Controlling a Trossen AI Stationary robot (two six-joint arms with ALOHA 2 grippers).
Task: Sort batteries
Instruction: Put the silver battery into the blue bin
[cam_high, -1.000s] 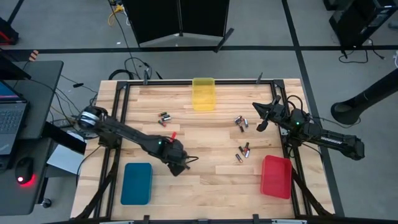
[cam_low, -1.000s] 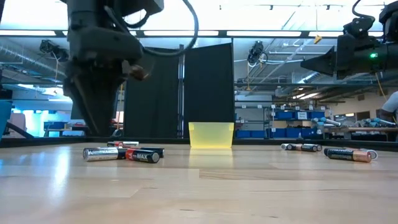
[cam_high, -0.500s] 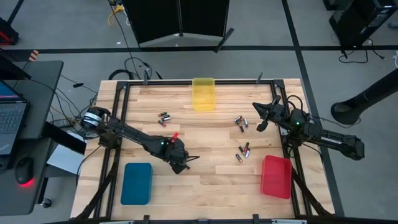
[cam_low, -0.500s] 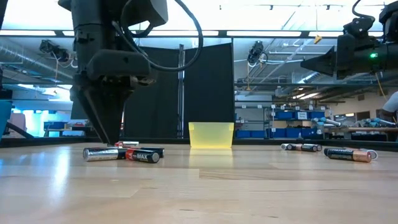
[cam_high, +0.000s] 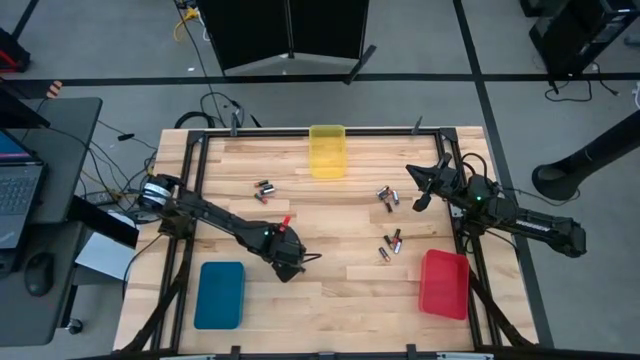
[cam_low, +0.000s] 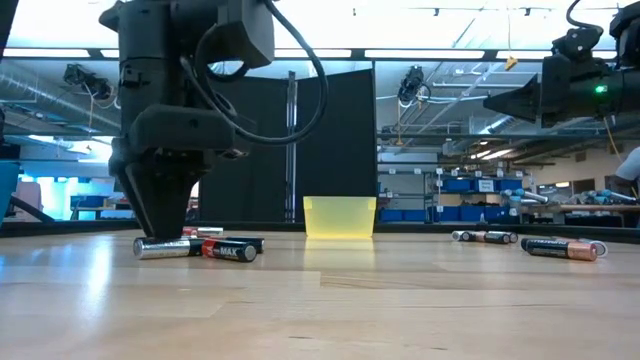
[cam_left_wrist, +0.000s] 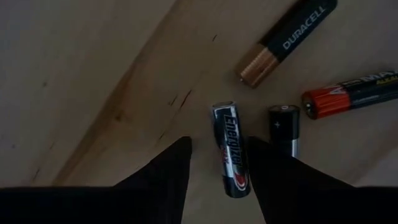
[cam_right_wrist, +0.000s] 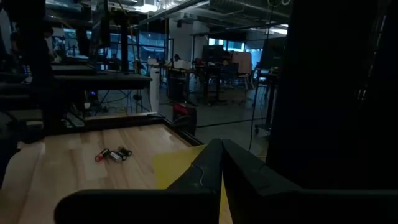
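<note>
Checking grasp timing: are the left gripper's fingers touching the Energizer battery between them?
Not both. In the left wrist view, bare wood shows between the Energizer battery and the left finger of the open left gripper, but not the right.

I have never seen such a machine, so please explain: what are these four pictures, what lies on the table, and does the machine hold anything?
It is a robot with two dark arms at a wooden table. One picture looks down from above, one looks level across the table, and two come from cameras on the wrists. Small batteries lie scattered, with yellow, blue and red trays around them. The left gripper is open, low over an Energizer battery lying between its fingers, not gripped. The right gripper is shut, holds nothing and waits above the table.
</note>
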